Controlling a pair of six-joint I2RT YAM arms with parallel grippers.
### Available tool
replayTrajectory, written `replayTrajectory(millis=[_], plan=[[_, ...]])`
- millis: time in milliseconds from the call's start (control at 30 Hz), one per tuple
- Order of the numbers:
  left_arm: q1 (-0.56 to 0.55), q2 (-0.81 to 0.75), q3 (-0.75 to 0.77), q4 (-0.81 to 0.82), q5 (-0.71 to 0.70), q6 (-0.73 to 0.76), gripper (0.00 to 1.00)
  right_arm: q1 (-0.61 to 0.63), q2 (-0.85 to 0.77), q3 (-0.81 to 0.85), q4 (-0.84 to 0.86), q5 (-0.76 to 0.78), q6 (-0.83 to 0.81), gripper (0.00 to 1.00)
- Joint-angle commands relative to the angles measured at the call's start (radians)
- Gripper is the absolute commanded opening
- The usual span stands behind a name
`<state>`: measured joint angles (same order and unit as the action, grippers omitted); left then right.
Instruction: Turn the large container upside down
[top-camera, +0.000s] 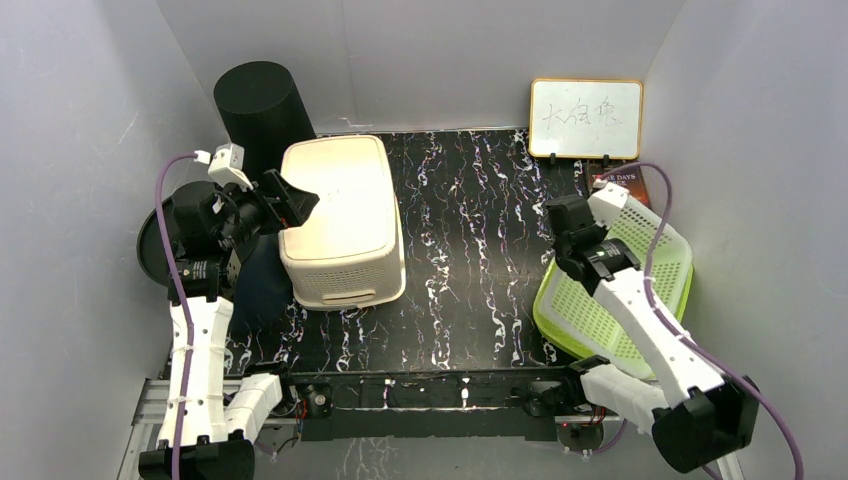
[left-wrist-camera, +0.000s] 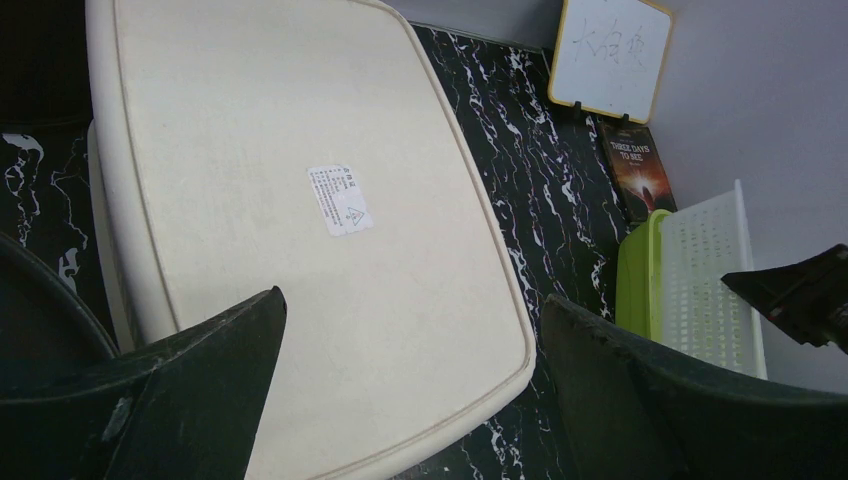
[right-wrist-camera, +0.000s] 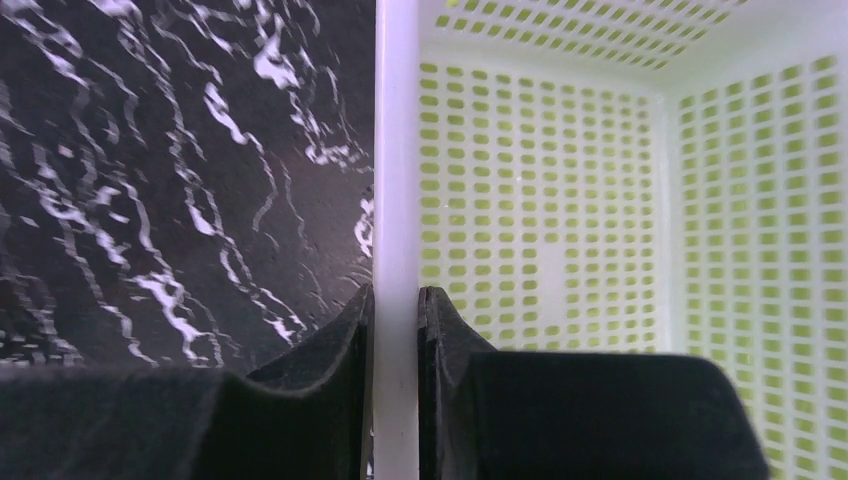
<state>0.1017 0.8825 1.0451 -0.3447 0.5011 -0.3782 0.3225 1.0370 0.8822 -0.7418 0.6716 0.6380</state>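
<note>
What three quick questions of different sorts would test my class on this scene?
1. True or false: the left gripper is shut on the cream container.
2. The right gripper clamps: A the whiteboard, B the rim of the white basket, C the book?
3. Fill in: the cream container's label faces ____.
Key: 1 false, the left gripper is open over it; 2 B; 3 up.

We see a matt, smooth cream plastic bin (top-camera: 340, 215), a perforated plastic basket (right-wrist-camera: 540, 180), and a glossy marble-patterned counter (top-camera: 470, 250).
</note>
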Motion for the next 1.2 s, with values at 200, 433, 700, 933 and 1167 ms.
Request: replayTrajectory(millis=[200, 433, 700, 933, 1167], plan=[[-0.003, -0.019, 0.036, -0.031, -0.013, 0.003, 0.98, -0.009, -0.075, 0.413, -0.062, -0.117, -0.073, 0.0], [-0.003, -0.019, 0.047, -0.044, -0.027, 0.0, 0.98, -0.01, -0.066, 0.542, 0.111, -0.357, -0.073, 0.0], [-0.003, -0.022, 0.063, -0.073, -0.048, 0.006, 0.98, -0.01, -0.02, 0.441, 0.542, -0.57, 0.014, 0.0], [-0.003, -0.013, 0.093, -0.111, -0.068, 0.027, 0.98, -0.01, 0.127, 0.28, 1.036, -0.711, 0.159, 0.0], [-0.002, -0.011, 0.099, -0.129, -0.084, 0.041, 0.98, -0.021, 0.241, 0.11, 1.369, -0.648, 0.341, 0.0]])
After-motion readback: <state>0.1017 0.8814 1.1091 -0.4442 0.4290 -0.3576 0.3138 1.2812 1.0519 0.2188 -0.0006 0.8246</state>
